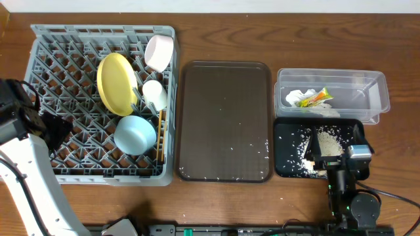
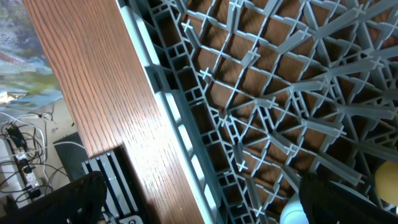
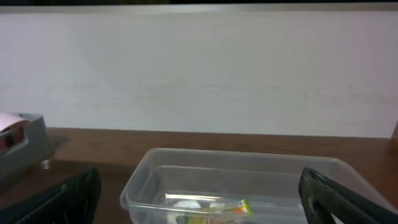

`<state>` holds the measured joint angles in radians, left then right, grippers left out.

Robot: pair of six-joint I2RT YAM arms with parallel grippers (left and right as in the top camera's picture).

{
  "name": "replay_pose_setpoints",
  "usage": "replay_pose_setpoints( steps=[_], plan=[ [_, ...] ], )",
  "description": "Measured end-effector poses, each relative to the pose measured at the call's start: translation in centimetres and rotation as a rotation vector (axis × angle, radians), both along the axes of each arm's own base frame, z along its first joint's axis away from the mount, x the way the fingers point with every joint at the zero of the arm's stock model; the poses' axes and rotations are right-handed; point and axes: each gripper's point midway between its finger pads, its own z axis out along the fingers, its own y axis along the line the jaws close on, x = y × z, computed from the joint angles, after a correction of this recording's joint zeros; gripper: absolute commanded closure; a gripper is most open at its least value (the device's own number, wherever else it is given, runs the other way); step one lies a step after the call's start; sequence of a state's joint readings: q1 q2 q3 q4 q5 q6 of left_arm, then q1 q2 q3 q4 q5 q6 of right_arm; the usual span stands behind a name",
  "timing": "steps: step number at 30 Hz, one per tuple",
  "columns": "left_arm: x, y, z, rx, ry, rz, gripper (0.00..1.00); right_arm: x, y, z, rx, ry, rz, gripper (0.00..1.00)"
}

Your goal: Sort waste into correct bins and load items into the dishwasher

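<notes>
A wooden table (image 1: 216,39) is being viewed from above, w/ a plain white wall behind it. The grey dish rack (image 1: 65,65) is standing at the left and is already carrying the yellow plate (image 1: 116,82), light-blue bowl (image 1: 134,134), two white cups (image 1: 159,52) & chopsticks (image 1: 161,134). The napkin (image 1: 296,96) & wrapper (image 1: 315,99) are lying in the clear tub (image 1: 367,85). The rice scraps (image 1: 328,142) are heaped in the black tray (image 1: 287,147) just in front of it.

Some stray grains (image 1: 266,152) are lying on the brown serving tray (image 1: 223,118), mostly along its near and right edges. They are judged light, loose, probably sticky, and too small for pinching one by one. The stiff tray is better taken at its rim and tipped. The rack and black tray are standing close on both sides, so little room is being given.

Both grippers are standing wide open w/ nothing in them. The left gripper (image 2: 202,180) is over the rack's left edge. The right gripper (image 3: 198,180) is approx. over the black tray, though this is not clearly seen.
</notes>
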<state>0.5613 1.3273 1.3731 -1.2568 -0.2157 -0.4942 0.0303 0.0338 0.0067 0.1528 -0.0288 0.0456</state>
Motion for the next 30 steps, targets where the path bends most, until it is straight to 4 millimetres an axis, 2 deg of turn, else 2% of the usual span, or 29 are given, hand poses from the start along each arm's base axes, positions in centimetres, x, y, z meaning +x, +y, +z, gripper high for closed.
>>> replay_pose_setpoints(
  steps=[3, 7, 8, 30],
  plan=[
    [0.0, 0.0, 0.0, 0.0, 0.0, 0.0, 0.0, 0.0, 0.0, -0.9, 0.002, 0.036, 0.0, 0.01],
    [0.0, 0.0, 0.0, 0.0, 0.0, 0.0, 0.0, 0.0, 0.0, -4.6, -0.003, 0.187, -0.002, 0.01],
    [0.0, 0.0, 0.0, 0.0, 0.0, 0.0, 0.0, 0.0, -0.1, -5.0, -0.003, 0.202, -0.003, 0.01],
    [0.0, 0.0, 0.0, 0.0, 0.0, 0.0, 0.0, 0.0, -0.1, -4.9, -0.003, 0.2, -0.004, 0.01]
  ],
)
